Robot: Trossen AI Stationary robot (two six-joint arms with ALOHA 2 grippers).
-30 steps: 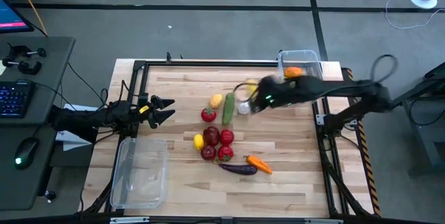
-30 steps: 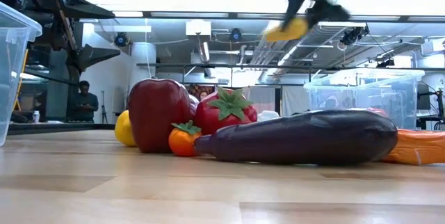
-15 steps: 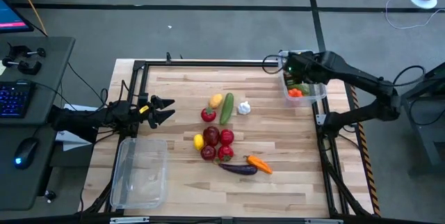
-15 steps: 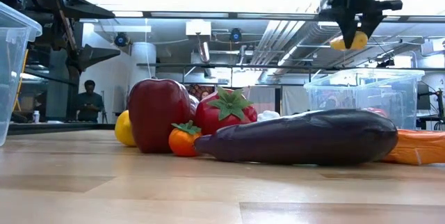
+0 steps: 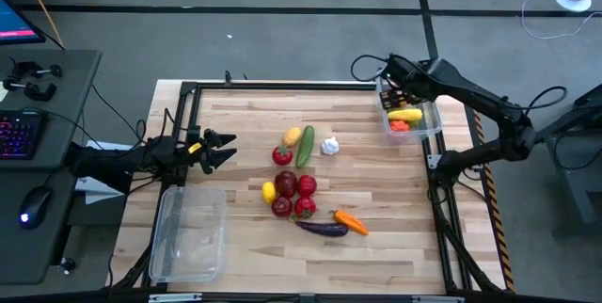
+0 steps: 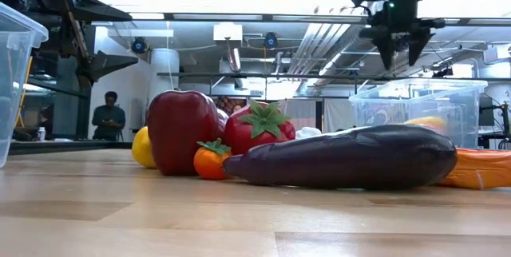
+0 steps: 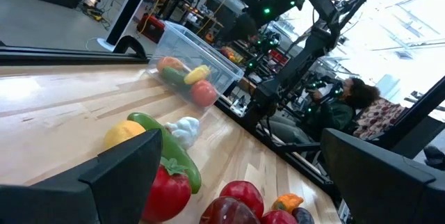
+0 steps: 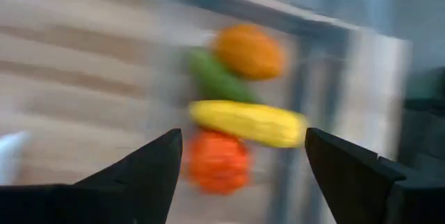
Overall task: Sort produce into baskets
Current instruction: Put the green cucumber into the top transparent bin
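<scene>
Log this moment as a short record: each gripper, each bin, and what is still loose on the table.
right gripper: open, above the far right bin
left gripper: open, waiting at the table's left side
far right bin: holds a yellow piece, a green piece, two orange-red ones
near left bin: no produce seen in it
loose produce: clustered mid-table, eggplant and carrot nearest

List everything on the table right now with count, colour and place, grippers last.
Right basket: 1, clear, far right corner; holds a yellow corn-like piece, something orange-red and a green piece.
Left basket: 1, clear, near left corner.
Cucumber: 1, green, table centre.
Garlic: 1, white, beside the cucumber.
Lemons: 2, yellow, centre cluster.
Red produce: about 5, centre cluster.
Eggplant: 1, purple, near edge of cluster.
Carrot: 1, orange, beside the eggplant.
Left gripper: open, left of the cluster.
Right gripper: open, above the right basket.
</scene>
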